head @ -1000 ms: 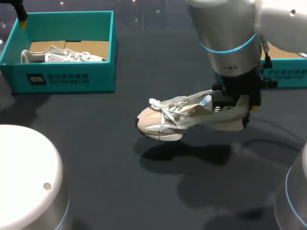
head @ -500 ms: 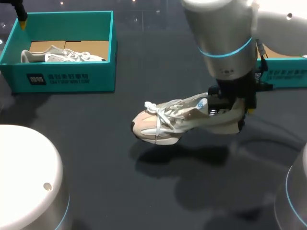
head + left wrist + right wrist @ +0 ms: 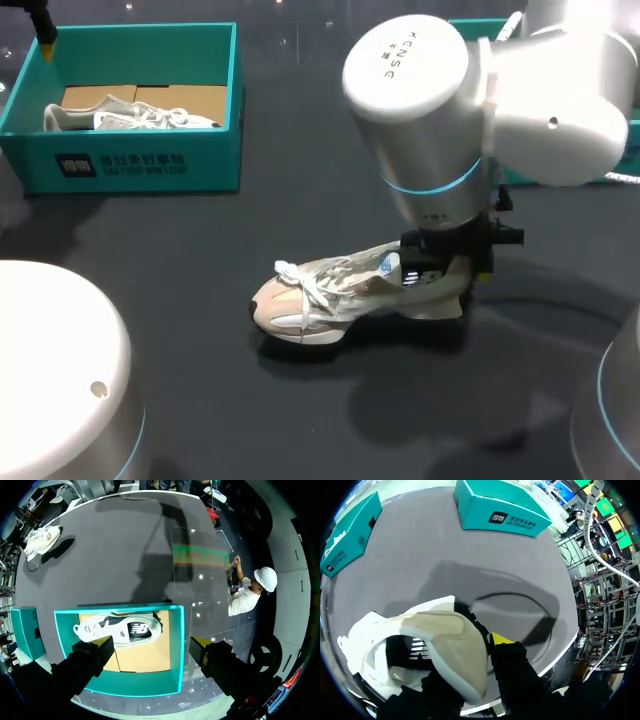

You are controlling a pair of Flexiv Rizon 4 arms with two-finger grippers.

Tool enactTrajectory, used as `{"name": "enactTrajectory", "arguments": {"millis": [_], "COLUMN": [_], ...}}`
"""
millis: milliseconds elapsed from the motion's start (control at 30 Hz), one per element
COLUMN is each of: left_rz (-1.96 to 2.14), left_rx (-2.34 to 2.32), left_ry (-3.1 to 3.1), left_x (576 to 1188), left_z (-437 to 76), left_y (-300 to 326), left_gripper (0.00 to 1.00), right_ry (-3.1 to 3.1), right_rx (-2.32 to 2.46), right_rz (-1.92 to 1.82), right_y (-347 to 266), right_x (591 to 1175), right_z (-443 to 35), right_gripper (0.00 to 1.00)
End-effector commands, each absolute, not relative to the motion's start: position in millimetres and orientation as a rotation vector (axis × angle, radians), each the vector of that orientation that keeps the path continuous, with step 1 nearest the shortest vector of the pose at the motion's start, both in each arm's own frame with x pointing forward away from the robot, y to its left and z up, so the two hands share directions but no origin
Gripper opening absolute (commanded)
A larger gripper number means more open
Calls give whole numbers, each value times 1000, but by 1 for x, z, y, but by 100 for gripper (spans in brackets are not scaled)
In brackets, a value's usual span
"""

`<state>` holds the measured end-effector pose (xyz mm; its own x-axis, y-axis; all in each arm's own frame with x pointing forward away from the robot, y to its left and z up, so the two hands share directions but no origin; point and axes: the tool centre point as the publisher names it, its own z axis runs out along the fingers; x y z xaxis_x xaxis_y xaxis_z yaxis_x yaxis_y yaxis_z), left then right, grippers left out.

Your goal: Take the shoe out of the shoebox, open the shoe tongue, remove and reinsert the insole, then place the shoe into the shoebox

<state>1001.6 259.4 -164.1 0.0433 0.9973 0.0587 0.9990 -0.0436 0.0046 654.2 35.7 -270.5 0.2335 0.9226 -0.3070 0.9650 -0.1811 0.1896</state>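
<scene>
right gripper (image 3: 470, 662): only one yellow tip shows, the other finger sits hidden behind the shoe (image 3: 420, 640) heel. shoe toe cut off by the wrist view's rim. head view: right arm (image 3: 440, 130) covers most of the shoebox (image 3: 468, 24) at the table's far right edge. left gripper (image 3: 45, 35) clipped by the frame over the far left corner, one tip visible.

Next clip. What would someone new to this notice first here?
The pale shoe near the table's middle stands out first, its heel clamped in the right gripper. Next comes the teal shoebox at the far left with a second shoe lying in it. The left gripper hangs open above that box.
</scene>
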Motion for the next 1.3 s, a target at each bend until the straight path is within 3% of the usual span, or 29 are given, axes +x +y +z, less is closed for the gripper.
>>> {"name": "enactTrajectory", "arguments": {"millis": [33, 267, 1300], "left_rz": [-73, -73, -73], "left_rx": [-2243, -2243, -2243], "left_ry": [-2145, -2145, -2145], "left_x": [1001, 1001, 1001], "left_z": [-164, -164, -164], "left_y": [260, 260, 260], "left_gripper": [100, 100, 100], "right_ry": [1694, 1694, 1730], "right_rx": [2191, 2191, 2347], "right_rz": [-175, -175, -244], "right_y": [48, 48, 64], "right_x": [650, 650, 668], "right_z": [-276, -276, -367], "right_gripper": [0, 0, 0]}}
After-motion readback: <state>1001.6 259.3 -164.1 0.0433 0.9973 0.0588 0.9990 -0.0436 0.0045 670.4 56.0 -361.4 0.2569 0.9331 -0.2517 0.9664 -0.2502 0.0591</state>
